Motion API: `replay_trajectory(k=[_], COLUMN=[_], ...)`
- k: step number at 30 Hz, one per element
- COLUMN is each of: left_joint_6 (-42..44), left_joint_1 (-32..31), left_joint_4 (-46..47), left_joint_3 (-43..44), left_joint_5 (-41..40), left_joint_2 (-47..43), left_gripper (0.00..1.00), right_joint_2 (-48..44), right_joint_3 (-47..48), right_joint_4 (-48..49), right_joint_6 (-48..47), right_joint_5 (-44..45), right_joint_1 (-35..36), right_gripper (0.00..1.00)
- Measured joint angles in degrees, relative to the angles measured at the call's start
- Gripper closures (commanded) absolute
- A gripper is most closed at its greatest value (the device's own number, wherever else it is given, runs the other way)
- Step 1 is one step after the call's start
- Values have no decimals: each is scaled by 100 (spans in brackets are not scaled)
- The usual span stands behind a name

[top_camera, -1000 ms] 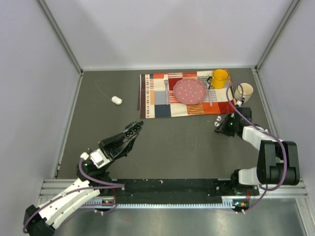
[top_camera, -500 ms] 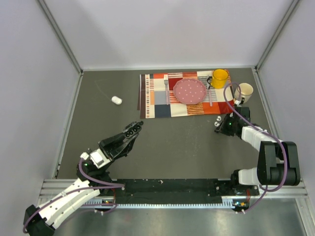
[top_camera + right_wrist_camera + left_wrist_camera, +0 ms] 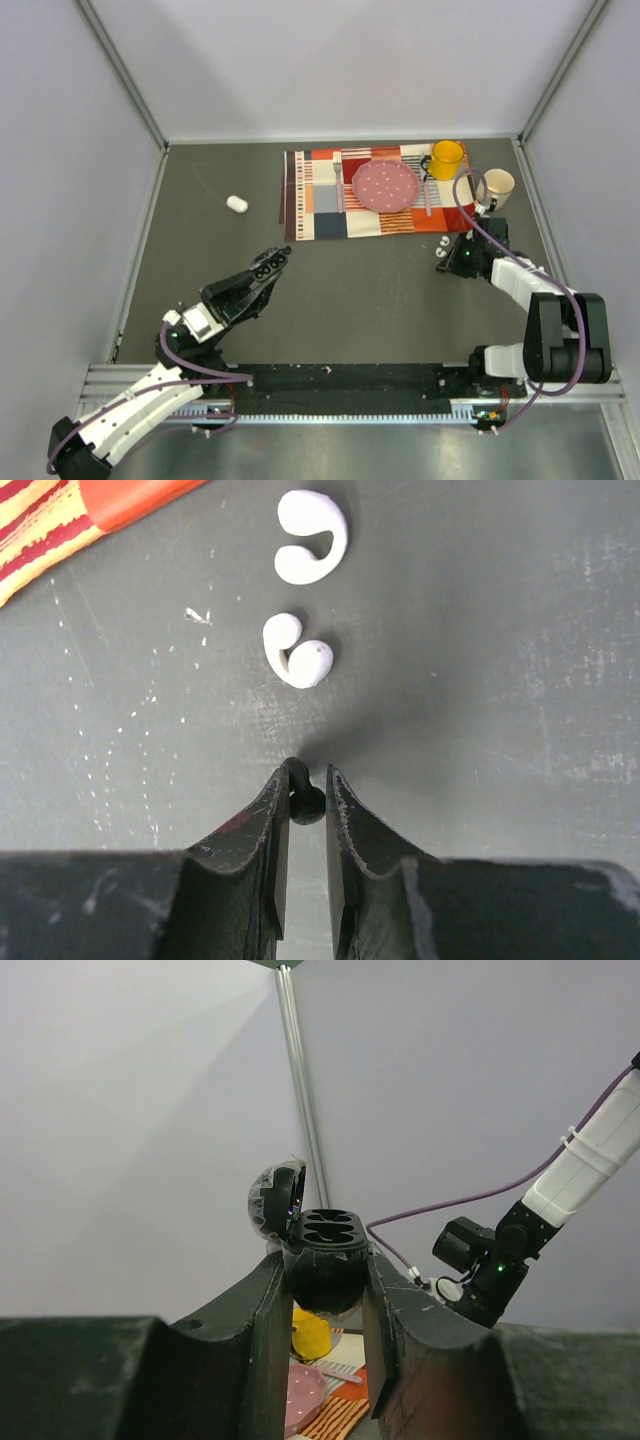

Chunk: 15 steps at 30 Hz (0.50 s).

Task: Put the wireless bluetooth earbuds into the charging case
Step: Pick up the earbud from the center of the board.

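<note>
The right gripper [image 3: 305, 788] has its jaws drawn almost together on a black earbud [image 3: 306, 804] low in the centre of the right wrist view, at or just above the tabletop [image 3: 500, 680]. The two white earbuds [image 3: 297, 651] lie loose just above it toward the top edge. At mid-frame in the left wrist view the left gripper [image 3: 325, 1272] has its jaws clamped on the black charging case [image 3: 324, 1255], with the lid [image 3: 274, 1198] swung open and both sockets showing. The bud looks very light, hard and smooth, so it is likely to twist or squirt out of a pinch, and a grip across its rounded body with the stalk free should suit seating it.
</note>
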Motion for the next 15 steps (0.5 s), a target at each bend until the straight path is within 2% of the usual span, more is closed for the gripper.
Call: replay_trajectory(k=[9,15], left_joint_6=[0,-2], left_joint_1=[0,0], left_joint_4=[0,-66], left_joint_3=[0,0], left_joint_5=[0,-2], left_joint_2=[0,-79], left_gripper=[100,100], right_joint_2=[-195,-319], right_joint_3=[0,-2], right_joint_4=[24,448], right_joint_6=[-55,129], right_joint_5=[-269,103], right_joint_1=[470,1115], right_gripper=[96,94])
